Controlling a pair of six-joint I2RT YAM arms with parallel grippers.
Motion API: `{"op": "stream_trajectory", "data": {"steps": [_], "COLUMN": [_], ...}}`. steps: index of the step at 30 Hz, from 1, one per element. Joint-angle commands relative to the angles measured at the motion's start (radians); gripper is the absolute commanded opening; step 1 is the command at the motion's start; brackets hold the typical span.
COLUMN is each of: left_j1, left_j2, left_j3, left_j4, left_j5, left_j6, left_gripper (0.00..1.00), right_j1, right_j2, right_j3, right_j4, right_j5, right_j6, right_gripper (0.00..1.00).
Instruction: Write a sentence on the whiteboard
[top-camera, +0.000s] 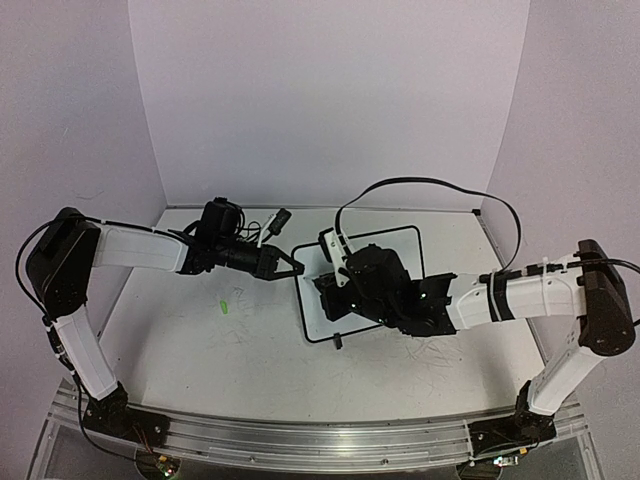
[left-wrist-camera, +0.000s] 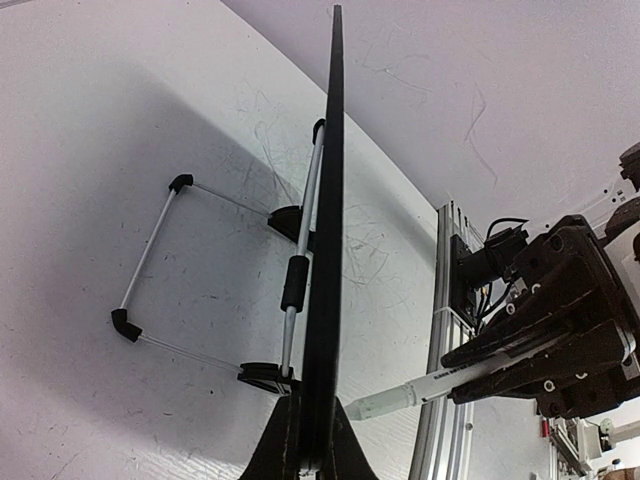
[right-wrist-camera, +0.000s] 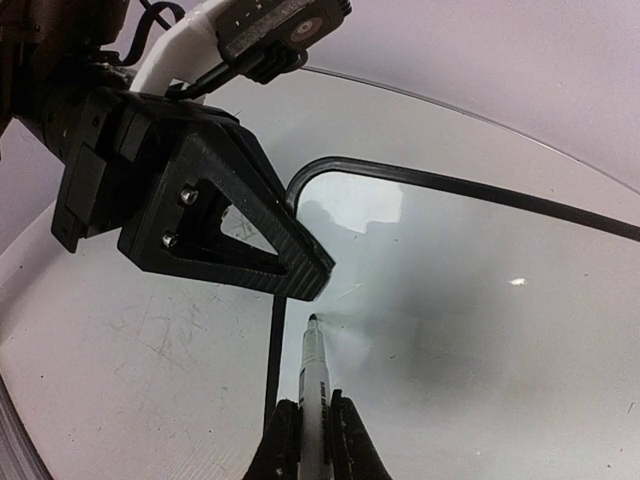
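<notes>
I saw L gripper (top-camera: 295, 269) clamp the whiteboard (top-camera: 400, 250) corner; R gripper (right-wrist-camera: 308, 442) just beside it pinched a marker (right-wrist-camera: 313, 375), tip at whiteboard.

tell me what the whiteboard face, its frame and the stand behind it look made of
Whiteboard face: glossy white, likely a coated panel; it shows a light glint and soft reflections. Frame: thin matte black, probably plastic. Stand: slim silvery rods, likely metal, with black corner caps that look like plastic.
</notes>
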Motion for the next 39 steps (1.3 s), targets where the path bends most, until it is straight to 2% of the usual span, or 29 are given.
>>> {"op": "stream_trajectory", "data": {"steps": [1,39], "left_j1": [0.000,-0.001], "left_j2": [-0.013,-0.022], "left_j3": [0.019,0.019], "left_j4": [0.004,0.004], "left_j5": [0.030,0.033], "left_j6": [-0.021,-0.021], "left_gripper": [0.00,0.00], "right_j1": [0.002,0.021], "right_j2": [0.011,-0.005], "right_j3": [0.031,-0.029], "right_j4": [0.015,0.005], "right_j5": [0.025,0.010], "right_j6": [0.016,0.076], "right_gripper": [0.00,0.00]}}
